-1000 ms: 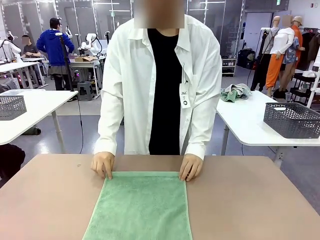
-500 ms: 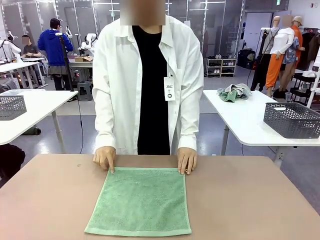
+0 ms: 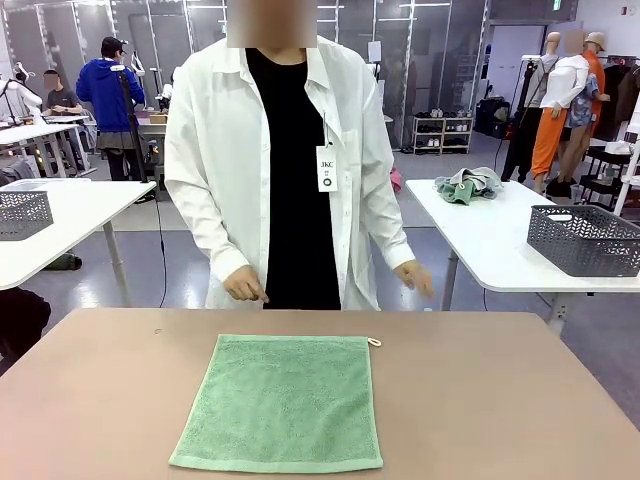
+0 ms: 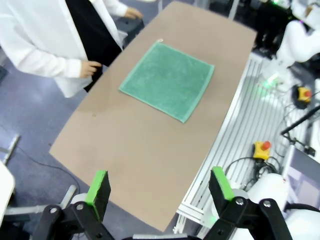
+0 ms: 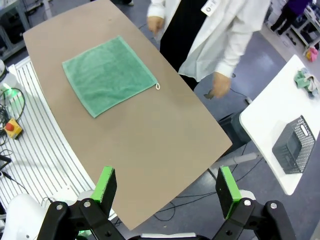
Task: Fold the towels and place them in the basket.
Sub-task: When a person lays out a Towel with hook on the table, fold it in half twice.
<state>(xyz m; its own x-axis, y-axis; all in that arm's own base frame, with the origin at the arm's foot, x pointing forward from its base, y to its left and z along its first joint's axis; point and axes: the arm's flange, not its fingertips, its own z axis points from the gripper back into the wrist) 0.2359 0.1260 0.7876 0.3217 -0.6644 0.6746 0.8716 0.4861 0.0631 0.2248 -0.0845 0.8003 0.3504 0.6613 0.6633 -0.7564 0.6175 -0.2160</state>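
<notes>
A mint green towel (image 3: 282, 402) lies flat and spread on the brown table (image 3: 500, 400), with a small white loop at its far right corner. It also shows as the green towel (image 4: 168, 79) in the left wrist view and the green towel (image 5: 108, 73) in the right wrist view. My left gripper (image 4: 160, 189) hangs open high above the table's near side. My right gripper (image 5: 165, 187) is open too, high over the table edge, holding nothing. The person's hands (image 3: 245, 288) are lifted off the towel. The grey-blue towel lies crumpled on the white table to the right. A dark mesh basket (image 5: 294, 145) stands on a neighbouring white table.
The person in a white coat (image 3: 280, 170) stands at the far side of the table. White tables on both sides carry grey mesh baskets (image 3: 583, 238). Bare brown tabletop lies left and right of the towel.
The person slid the towel toward the far edge, then let go and lifted both hands away, stepping to the picture's left. The towel now lies free.
</notes>
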